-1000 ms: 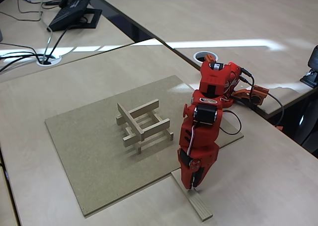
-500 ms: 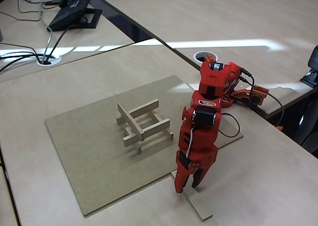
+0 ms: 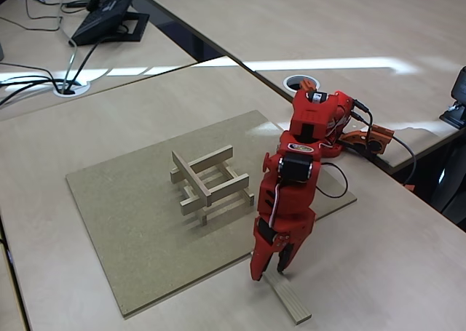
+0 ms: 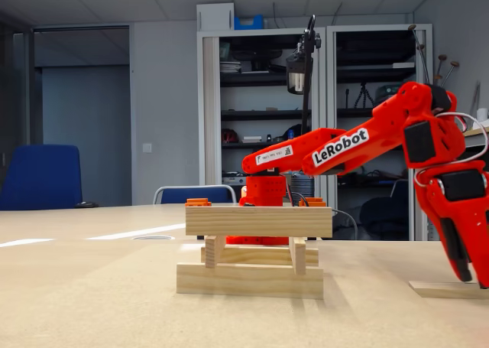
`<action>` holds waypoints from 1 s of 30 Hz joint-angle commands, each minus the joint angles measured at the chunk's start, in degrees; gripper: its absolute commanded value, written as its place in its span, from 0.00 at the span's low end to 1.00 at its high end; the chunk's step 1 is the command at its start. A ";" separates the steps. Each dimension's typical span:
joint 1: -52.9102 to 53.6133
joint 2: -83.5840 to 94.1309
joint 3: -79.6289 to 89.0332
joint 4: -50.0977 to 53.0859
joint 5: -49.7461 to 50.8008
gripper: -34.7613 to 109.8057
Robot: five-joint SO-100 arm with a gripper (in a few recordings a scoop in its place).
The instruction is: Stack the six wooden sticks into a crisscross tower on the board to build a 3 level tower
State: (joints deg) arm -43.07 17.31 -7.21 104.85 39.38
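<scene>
Fingers (image 3: 266,270) slightly spread and empty, the red arm hangs over the last stick (image 3: 287,300) at the tower's (image 3: 211,183) five o'clock, lined up for a pick.

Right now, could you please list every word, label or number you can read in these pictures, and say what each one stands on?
"LeRobot": white letters on the red arm's forearm link, in a fixed view.
White label on the upper arm link: too small to read.
White sticker on the arm's wrist: blurred, unreadable.
The wooden sticks and the board carry no text.
</scene>
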 commanded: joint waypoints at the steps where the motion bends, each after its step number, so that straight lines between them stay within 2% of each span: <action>1: 0.35 9.05 1.41 0.35 -0.70 0.39; 14: 3.25 35.95 24.43 0.35 -4.92 0.38; 30: 5.54 38.85 25.14 0.35 -9.40 0.38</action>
State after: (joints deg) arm -37.44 51.86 17.84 104.85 30.32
